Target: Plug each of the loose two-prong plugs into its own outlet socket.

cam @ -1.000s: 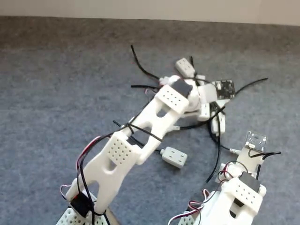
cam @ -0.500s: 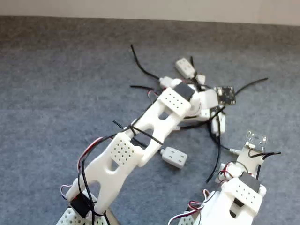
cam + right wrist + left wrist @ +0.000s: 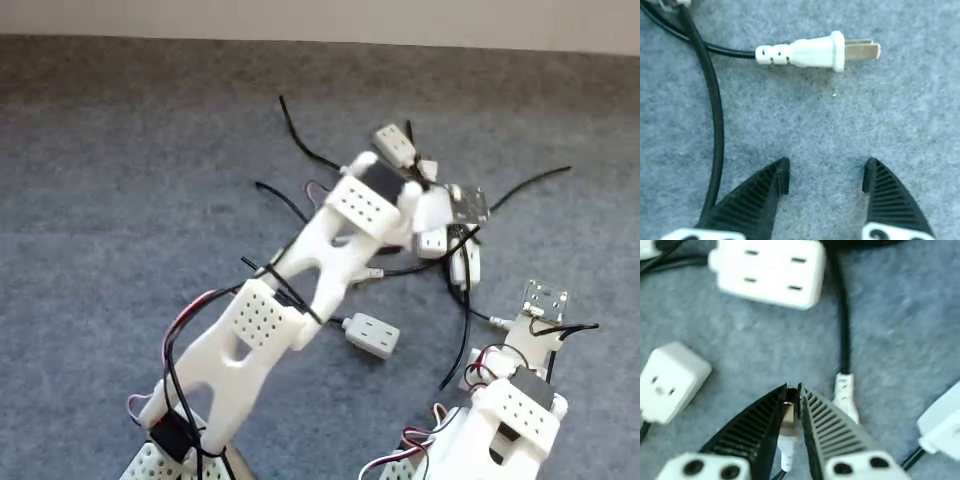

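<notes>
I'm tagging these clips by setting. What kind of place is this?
Probably a hobby or lab robot bench: a grey felt-like mat, two white printed arms, and outlets and a plug lying loose.

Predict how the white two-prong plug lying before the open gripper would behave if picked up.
The two-prong plug looks small and rigid, so probably light and stiff in the right gripper. Its smooth tapered body may slip. The thin black cord trailing from it would likely flop and drag.

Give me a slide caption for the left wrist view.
Left gripper shut on a white two-prong plug, a white outlet block ahead on grey carpet.
</notes>
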Controlling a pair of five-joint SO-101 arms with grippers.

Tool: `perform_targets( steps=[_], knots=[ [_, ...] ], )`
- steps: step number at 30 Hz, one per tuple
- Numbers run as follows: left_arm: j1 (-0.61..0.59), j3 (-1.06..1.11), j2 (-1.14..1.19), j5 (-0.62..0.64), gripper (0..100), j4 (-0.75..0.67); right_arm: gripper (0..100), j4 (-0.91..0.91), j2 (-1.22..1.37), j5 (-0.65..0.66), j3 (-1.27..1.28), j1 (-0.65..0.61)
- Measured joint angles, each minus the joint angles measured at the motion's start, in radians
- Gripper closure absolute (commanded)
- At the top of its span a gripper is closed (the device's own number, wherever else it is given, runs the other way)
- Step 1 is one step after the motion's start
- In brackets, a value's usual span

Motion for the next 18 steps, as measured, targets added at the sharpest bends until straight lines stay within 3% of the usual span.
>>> perform_targets(
  steps=[12,18],
  knots=[
    [-0.094,-0.072,-0.04,-0.014,99,0.023,76.1,0.0,0.0,0.0,0.0,0.0],
    [-0.094,0.203,-0.334,-0.014,99,0.023,76.1,0.0,0.0,0.0,0.0,0.0]
  ],
)
